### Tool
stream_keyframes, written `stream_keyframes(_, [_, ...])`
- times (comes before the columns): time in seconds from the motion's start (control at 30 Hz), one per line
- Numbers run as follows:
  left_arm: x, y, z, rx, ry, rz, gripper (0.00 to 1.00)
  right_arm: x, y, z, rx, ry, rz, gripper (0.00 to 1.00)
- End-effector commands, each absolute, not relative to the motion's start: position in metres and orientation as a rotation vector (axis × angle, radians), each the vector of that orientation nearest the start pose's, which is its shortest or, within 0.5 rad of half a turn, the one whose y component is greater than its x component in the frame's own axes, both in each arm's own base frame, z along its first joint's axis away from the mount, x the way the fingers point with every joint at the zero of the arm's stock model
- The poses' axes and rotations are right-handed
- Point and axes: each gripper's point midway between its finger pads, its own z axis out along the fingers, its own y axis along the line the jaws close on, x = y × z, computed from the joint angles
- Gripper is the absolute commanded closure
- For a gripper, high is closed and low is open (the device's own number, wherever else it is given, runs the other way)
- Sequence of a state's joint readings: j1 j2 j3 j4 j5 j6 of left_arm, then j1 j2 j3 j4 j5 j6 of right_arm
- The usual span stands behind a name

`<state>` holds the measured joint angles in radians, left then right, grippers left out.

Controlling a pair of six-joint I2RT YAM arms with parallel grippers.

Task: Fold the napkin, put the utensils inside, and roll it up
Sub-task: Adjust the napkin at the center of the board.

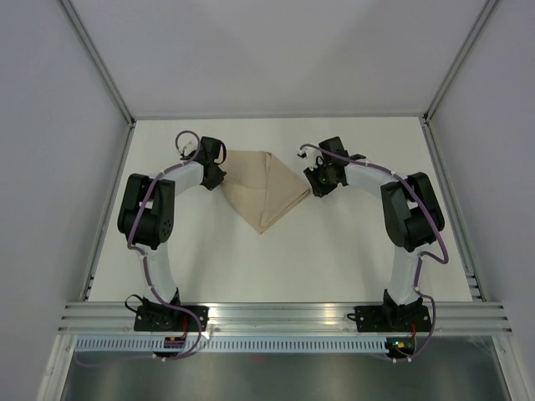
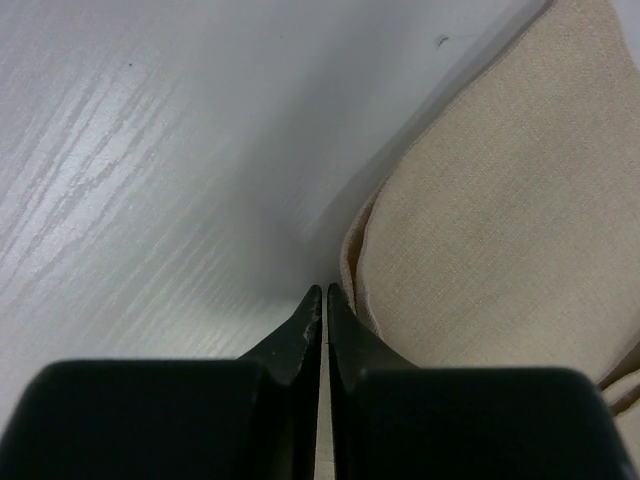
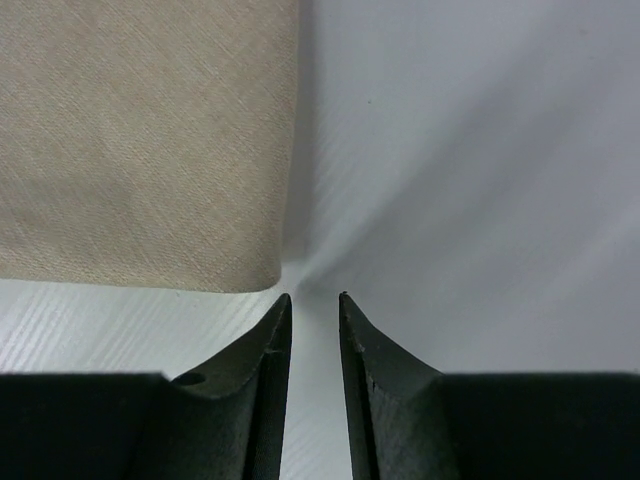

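Now my left claw [image 2: 322, 290] sits all but closed at the left corner of the napkin [image 1: 266, 194], gripping nothing I can make out. The cloth lies folded on the table [image 1: 334, 259] — probably ready for cutlery. My right claw [image 3: 313, 297], narrowly parted and empty, hovers just off its right corner. No utensils or containers show.

The napkin [image 1: 263, 190] lies on the desk [image 1: 334, 251], its tip toward the arm bases. The left jaws sit at its left corner, perhaps touching; the right jaws sit just beside its right corner.
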<state>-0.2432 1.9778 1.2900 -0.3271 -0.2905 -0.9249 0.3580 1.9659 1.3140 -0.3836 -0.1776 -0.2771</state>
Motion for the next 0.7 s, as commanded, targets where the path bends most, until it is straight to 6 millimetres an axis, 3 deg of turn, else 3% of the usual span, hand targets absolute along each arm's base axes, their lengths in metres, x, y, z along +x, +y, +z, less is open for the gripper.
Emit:
stream_keyframes(0.0, [0.447,-0.083,0.029,-1.014,2.329,-0.110,0.92,0.422,0.152,0.040,-0.830,2.454,0.181,0.69])
stream_keyframes(0.13, [0.434,-0.080,0.041,-1.041,2.318,-0.145,0.87,0.441,0.137,0.043,-0.817,2.454,0.147,0.69])
stream_keyframes(0.2, [0.420,-0.084,0.033,-1.078,2.340,-0.166,0.86,0.448,0.127,0.034,-0.790,2.489,0.160,0.69])
stream_keyframes(0.23, [0.412,-0.084,0.031,-1.083,2.345,-0.165,0.86,0.461,0.126,0.043,-0.770,2.469,0.167,0.69])
stream_keyframes(0.3, [0.402,-0.088,0.028,-1.093,2.353,-0.162,0.86,0.469,0.115,0.033,-0.732,2.518,0.192,0.69])
stream_keyframes(0.33, [0.395,-0.088,0.026,-1.094,2.355,-0.159,0.86,0.482,0.113,0.041,-0.712,2.497,0.192,0.69])
stream_keyframes(0.4, [0.390,-0.089,0.023,-1.095,2.359,-0.162,0.86,0.488,0.105,0.031,-0.687,2.528,0.200,0.69])
stream_keyframes(0.43, [0.383,-0.088,0.019,-1.097,2.369,-0.153,0.86,0.495,0.104,0.035,-0.681,2.517,0.196,0.69])
stream_keyframes(0.67, [0.371,-0.090,0.012,-1.087,2.376,-0.171,0.84,0.499,0.101,0.017,-0.675,2.554,0.187,0.69])
